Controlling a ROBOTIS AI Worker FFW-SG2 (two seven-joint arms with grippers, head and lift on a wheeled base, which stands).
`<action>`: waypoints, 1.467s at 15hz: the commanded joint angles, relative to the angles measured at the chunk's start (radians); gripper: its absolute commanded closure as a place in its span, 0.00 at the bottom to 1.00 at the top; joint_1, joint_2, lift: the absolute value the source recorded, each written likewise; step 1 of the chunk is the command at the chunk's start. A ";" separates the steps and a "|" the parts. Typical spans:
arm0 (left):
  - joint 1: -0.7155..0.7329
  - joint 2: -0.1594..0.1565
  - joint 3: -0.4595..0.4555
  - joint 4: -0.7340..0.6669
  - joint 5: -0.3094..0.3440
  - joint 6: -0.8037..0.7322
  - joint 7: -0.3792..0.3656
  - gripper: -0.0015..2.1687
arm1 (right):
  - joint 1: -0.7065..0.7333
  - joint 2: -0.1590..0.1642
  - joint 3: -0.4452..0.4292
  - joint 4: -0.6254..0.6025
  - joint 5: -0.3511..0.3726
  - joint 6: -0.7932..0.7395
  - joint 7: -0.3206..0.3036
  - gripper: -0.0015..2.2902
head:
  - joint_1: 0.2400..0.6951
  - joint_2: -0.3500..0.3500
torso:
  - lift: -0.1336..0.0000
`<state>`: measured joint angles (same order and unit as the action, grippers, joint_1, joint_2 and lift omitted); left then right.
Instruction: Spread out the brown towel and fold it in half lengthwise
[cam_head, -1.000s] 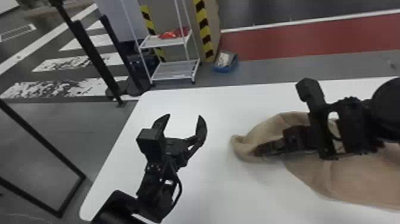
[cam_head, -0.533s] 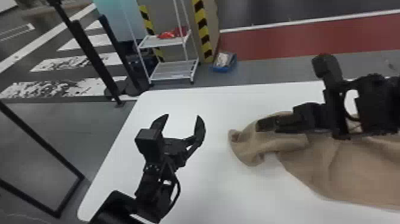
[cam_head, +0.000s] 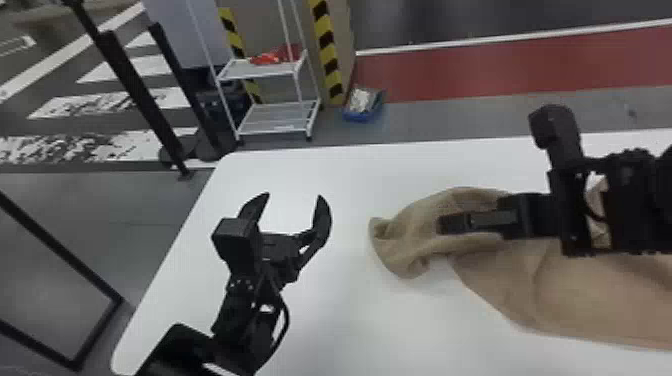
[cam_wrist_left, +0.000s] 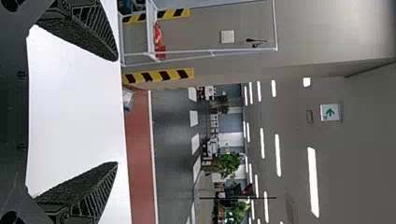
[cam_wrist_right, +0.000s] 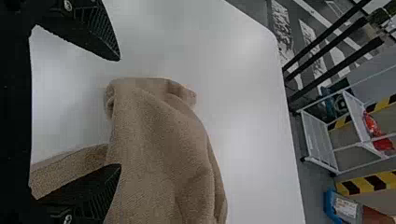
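Note:
In the head view the brown towel (cam_head: 565, 295) lies rumpled on the right half of the table, its left end bunched up. My right gripper (cam_head: 440, 225) is over that bunched end. The right wrist view has my right gripper (cam_wrist_right: 120, 112) open, one finger above the towel (cam_wrist_right: 159, 135) and the other over bare table, with no cloth pinched. Left of the towel, apart from it, my left gripper (cam_head: 295, 197) stands open above the table. In the left wrist view, nothing is between the left gripper's (cam_wrist_left: 117, 112) spread fingers.
The white table (cam_head: 320, 330) has its far left corner near a white wire rack (cam_head: 280, 112). Black posts (cam_head: 140, 95) stand on the floor at the left. A blue box (cam_head: 362, 105) sits on the floor beyond the table's far edge.
The right gripper first moved away from the robot, then slightly back toward it. The towel's left end has shifted and is bunched differently. The left arm has stayed nearly still.

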<state>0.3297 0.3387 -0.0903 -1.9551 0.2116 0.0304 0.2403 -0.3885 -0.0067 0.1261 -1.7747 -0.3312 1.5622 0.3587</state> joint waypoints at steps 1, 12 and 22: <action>-0.003 0.000 -0.009 0.004 0.000 0.000 -0.001 0.04 | 0.023 -0.038 0.056 0.046 0.127 -0.142 0.045 0.04 | 1.00 0.89 | 0.07; -0.011 0.003 -0.009 0.002 0.000 0.018 -0.001 0.04 | 0.148 -0.058 0.107 -0.164 0.242 -0.050 0.167 0.20 | 1.00 0.88 | 0.07; -0.008 0.003 -0.006 -0.002 0.000 0.021 -0.001 0.04 | 0.037 -0.055 0.337 -0.129 0.581 0.010 0.272 0.20 | 1.00 0.85 | 0.07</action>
<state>0.3191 0.3406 -0.1009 -1.9530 0.2117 0.0516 0.2393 -0.3384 -0.0645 0.4416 -1.9194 0.2323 1.5671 0.6260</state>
